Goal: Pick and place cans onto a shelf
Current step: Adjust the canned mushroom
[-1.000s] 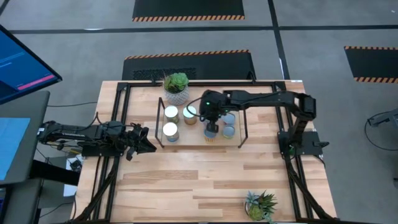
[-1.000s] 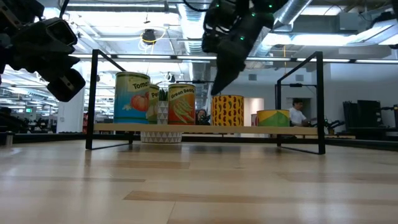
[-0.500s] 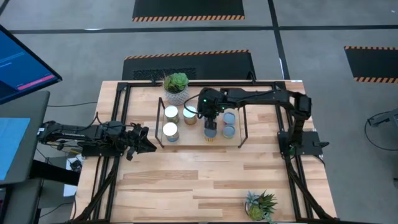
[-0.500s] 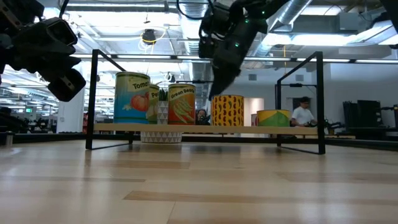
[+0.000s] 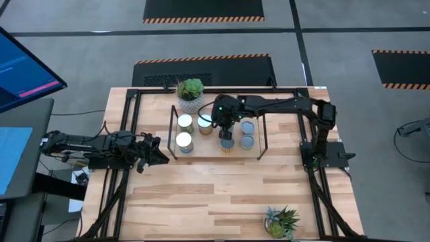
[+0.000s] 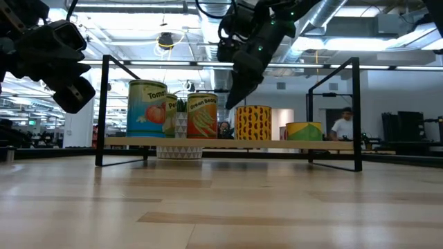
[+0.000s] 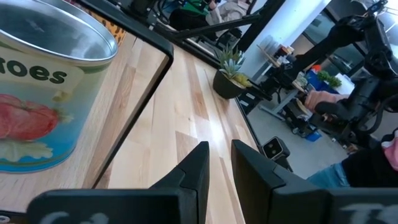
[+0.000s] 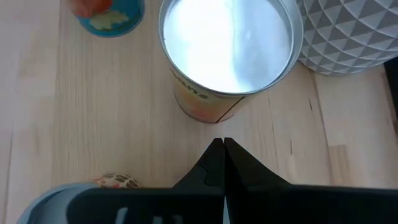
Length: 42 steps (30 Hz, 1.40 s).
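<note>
hovering over the shelf [image 5: 222,152], right gripper [image 5: 224,126] has fingers pressed together, holding nothing. seven cans [image 5: 183,141] stand on the shelf board. left gripper [image 5: 160,156] waits at table's left edge, fingers slightly parted, empty.

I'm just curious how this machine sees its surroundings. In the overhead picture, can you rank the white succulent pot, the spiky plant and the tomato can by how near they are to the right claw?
From the right claw, over the shelf:
1. White succulent pot, just behind the shelf's left end.
2. Tomato can, at the shelf's front left corner; a little farther.
3. Spiky plant, at the table's front right edge, clearly farthest.
</note>
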Each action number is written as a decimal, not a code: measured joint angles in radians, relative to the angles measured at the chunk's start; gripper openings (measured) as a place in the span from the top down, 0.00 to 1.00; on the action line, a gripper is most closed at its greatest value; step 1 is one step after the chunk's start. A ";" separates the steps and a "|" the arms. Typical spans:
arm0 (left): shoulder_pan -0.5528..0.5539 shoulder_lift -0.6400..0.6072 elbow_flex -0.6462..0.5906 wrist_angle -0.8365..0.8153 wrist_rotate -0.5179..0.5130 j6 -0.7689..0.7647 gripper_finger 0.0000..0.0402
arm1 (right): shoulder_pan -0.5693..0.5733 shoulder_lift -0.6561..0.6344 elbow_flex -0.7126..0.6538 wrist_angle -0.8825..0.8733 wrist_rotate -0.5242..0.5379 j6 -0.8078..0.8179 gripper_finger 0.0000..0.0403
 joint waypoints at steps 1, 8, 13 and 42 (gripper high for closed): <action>0.000 0.000 0.000 0.000 0.000 0.000 0.86 | 0.001 0.003 0.000 0.000 0.000 -0.001 0.97; 0.000 0.000 0.000 0.000 0.000 -0.001 0.86 | 0.008 0.009 0.000 -0.010 -0.028 -0.014 0.97; 0.000 0.000 0.000 0.000 0.000 -0.002 0.86 | 0.007 0.009 0.000 -0.029 -0.028 -0.015 0.97; 0.000 0.000 0.000 0.000 0.001 -0.009 0.86 | 0.007 0.006 0.001 -0.088 -0.021 -0.007 0.97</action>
